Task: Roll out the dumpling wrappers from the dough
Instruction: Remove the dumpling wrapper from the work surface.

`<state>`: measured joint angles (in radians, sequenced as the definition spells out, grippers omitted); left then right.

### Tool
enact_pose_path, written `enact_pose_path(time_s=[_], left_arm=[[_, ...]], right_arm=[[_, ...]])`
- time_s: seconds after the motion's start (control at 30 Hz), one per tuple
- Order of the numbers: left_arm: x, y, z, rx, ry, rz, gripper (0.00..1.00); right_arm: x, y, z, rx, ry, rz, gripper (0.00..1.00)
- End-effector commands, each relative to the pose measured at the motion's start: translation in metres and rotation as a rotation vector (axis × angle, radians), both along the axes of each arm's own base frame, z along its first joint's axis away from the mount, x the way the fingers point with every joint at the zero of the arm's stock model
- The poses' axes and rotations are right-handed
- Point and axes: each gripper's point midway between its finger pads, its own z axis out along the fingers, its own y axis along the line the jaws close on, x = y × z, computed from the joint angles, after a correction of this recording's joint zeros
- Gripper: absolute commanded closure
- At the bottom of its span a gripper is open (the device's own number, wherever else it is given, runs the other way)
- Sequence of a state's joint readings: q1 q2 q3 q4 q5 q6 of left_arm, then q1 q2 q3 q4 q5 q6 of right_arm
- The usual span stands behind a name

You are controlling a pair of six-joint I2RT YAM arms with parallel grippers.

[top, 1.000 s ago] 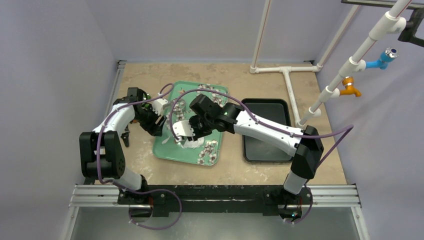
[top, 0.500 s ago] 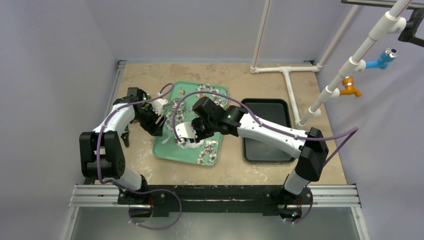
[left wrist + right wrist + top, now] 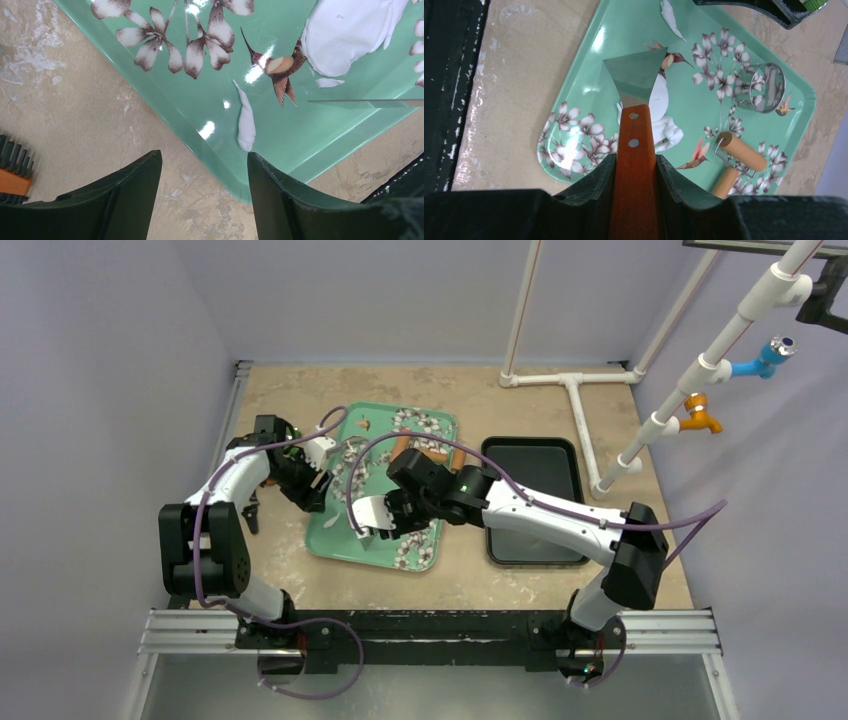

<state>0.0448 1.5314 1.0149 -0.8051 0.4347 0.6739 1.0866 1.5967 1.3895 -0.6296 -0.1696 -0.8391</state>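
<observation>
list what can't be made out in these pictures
Right wrist: the scraper covers part of the dough.
Left wrist: the dough is cut off by the top edge.
Top external: the right end effector hides most of the dough.

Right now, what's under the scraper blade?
White dough on the green tray shows beside the scraper blade; whatever lies directly beneath the metal is hidden.
</observation>
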Motion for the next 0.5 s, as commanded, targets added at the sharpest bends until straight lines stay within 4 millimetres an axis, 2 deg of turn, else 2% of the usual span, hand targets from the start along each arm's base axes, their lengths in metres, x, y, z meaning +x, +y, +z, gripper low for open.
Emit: enact_pose_path(time_s=[0.0, 0.13, 0.2, 0.3, 0.47], left_arm=[[0.001, -0.003, 0.002, -0.026, -0.013, -0.016, 0.37], [0.001, -0.003, 0.003, -0.026, -0.016, -0.017, 0.37], [0.0, -0.003, 0.002, -0.029, -0.013, -0.018, 0.37], [0.0, -0.004, 0.003, -0.031, -0.014, -0.02, 0.36], [0.0, -0.004, 0.002, -0.033, -0.011, -0.021, 0.37]], right_arm=[[-0.001, 0.009, 0.033, 0.086, 0.064, -0.084, 1.0], [-0.009, -0.006, 0.04, 0.047, 0.199, -0.123, 1.0], [-0.003, -0.013, 0.04, 0.034, 0.24, -0.178, 1.0], [0.005, -0.023, 0.029, -0.026, 0.233, -0.21, 1.0], [0.019, -0.011, 0.04, -0.028, 0.177, -0.166, 1.0]])
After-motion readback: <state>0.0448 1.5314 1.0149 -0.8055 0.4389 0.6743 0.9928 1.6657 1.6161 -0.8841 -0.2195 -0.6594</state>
